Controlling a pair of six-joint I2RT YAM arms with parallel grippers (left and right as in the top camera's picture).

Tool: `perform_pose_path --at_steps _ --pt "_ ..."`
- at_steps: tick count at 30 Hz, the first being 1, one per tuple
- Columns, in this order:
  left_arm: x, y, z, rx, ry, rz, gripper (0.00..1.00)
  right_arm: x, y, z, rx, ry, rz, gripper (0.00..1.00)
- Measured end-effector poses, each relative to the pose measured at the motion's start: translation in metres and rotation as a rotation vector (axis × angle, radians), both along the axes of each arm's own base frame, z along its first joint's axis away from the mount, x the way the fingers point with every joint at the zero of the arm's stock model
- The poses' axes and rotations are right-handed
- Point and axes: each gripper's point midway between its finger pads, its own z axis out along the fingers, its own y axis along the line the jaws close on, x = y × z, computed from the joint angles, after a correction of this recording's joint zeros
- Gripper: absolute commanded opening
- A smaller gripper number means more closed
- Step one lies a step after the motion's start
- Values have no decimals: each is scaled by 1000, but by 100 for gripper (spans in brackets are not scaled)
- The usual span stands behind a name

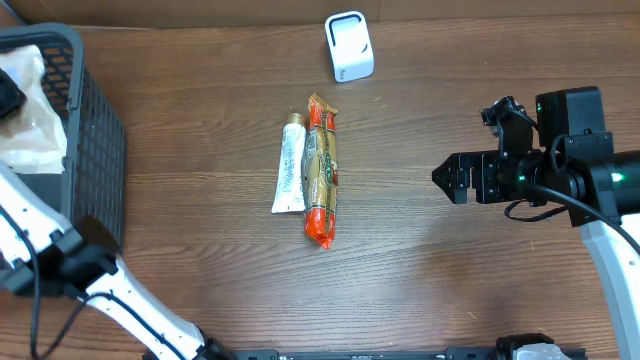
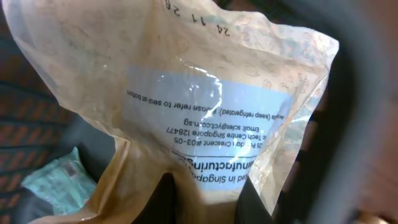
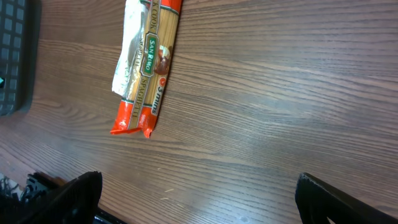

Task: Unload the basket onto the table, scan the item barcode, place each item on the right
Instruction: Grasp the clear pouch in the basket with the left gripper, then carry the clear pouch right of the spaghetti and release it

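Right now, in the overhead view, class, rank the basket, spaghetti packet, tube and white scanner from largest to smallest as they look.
1. black basket, though the frame cuts it off.
2. spaghetti packet.
3. tube and white scanner: too alike to rank; the tube is longer, the scanner wider.

This looks like a mock shop checkout set up in a robotics lab. A black mesh basket (image 1: 100,150) at the left edge of the wood-grain bench (image 1: 430,290) holds packaged goods, and the left arm holds up a bag (image 2: 205,93) with a printed label. A pasta pack (image 1: 322,170) and a tube (image 1: 290,165) lie side by side mid-bench. A small white device (image 1: 349,46) stands at the far edge. A cabled left arm (image 1: 130,300) and right arm (image 1: 600,180) flank the bench.
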Motion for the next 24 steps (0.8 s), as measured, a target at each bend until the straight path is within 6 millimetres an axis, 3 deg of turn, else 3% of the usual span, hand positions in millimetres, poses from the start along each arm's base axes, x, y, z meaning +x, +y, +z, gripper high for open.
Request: perform_pose_path --at_steps 3,7,10,12,14,17,20,24 --pt "-13 -30 56 72 -105 -32 4 0 0 0 0 0 0 100" --pt "-32 -98 125 151 -248 -143 4 0 0 0 1 0 0 100" --pt "-43 -164 152 152 -313 -280 4 0 0 0 1 -1 0 100" --pt "-40 -202 158 126 -342 -382 4 0 0 0 1 -1 0 100" --pt "-33 -235 152 80 -331 -469 4 0 0 0 0 0 -1 100" --pt "-14 -284 120 -11 -237 -582 4 0 0 0 0 -1 0 100" --pt "9 -344 62 -124 -66 -674 4 0 0 0 0 -1 0 100" --pt "26 -411 -6 -202 111 -748 4 0 0 0 0 0 -1 100"
